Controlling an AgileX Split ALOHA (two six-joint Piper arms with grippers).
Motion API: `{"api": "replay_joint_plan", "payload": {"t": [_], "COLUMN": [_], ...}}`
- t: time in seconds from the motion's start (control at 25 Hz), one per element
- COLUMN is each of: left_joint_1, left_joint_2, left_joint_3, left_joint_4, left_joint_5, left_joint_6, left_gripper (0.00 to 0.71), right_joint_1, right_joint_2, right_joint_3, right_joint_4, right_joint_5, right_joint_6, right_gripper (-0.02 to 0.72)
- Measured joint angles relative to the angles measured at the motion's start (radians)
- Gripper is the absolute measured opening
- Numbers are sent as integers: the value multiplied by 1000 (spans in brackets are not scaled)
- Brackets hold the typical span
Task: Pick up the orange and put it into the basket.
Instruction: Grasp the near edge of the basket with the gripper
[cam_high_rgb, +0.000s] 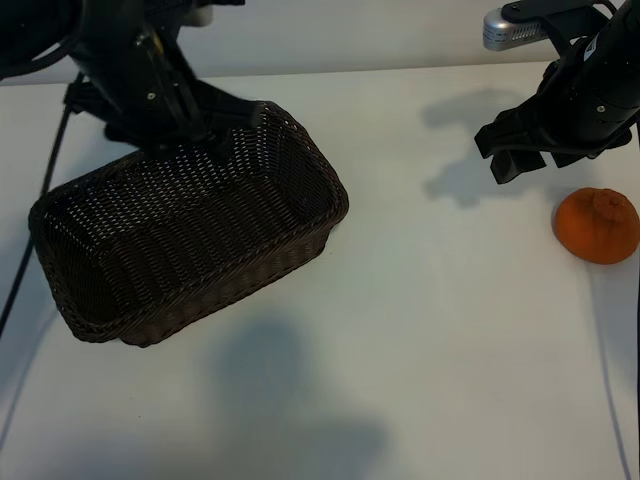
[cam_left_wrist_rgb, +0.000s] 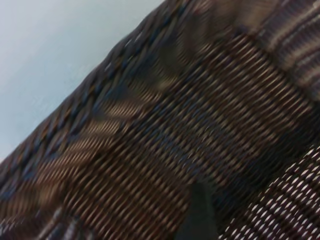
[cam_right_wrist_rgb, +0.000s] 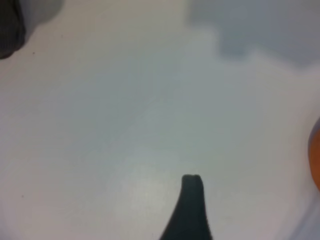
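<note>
My right gripper (cam_high_rgb: 522, 150) hovers spread at the orange's (cam_high_rgb: 597, 226) ten o'clock, my left gripper (cam_high_rgb: 200, 128) spread over the basket (cam_high_rgb: 150, 300)

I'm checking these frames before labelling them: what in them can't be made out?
- Left gripper: in the exterior view its fingertips are lost, dark against the basket; whether they touch the rim is unclear.
- Orange: the right wrist view's edge cuts off all but a sliver.
- Right gripper: the exterior view does not show its height above the table.
- Basket floor: the left wrist view shows only blurred weave.
</note>
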Motion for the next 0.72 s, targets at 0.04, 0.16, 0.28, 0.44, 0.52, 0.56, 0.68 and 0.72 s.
{"api": "replay_joint_plan", "payload": {"t": [0.04, 0.16, 0.28, 0.44, 0.52, 0.56, 0.68, 0.72], "left_joint_1": [0, 0, 0, 20, 56, 75, 151, 177], "left_joint_2": [-16, -95, -189, -312, -370, -390, -441, -446], "left_joint_3": [6, 63, 156, 336, 416, 456, 535, 553], "left_joint_4": [14, 39, 81, 141, 148, 150, 155, 155], "left_joint_5": [9, 10, -1, -46, -69, -80, -111, -119], "left_joint_6": [-14, -64, -126, -245, -288, -308, -345, -349], "left_gripper": [588, 588, 588, 588, 588, 588, 588, 588], "right_joint_1": [0, 0, 0, 0, 0, 0, 0, 0], "right_joint_2": [0, 0, 0, 0, 0, 0, 0, 0], "right_joint_3": [0, 0, 0, 0, 0, 0, 0, 0], "right_joint_4": [0, 0, 0, 0, 0, 0, 0, 0], "right_joint_5": [2, 3, 8, 24, 30, 31, 35, 37], "right_joint_6": [0, 0, 0, 0, 0, 0, -1, -1], "right_gripper": [596, 596, 596, 596, 596, 596, 596, 596]}}
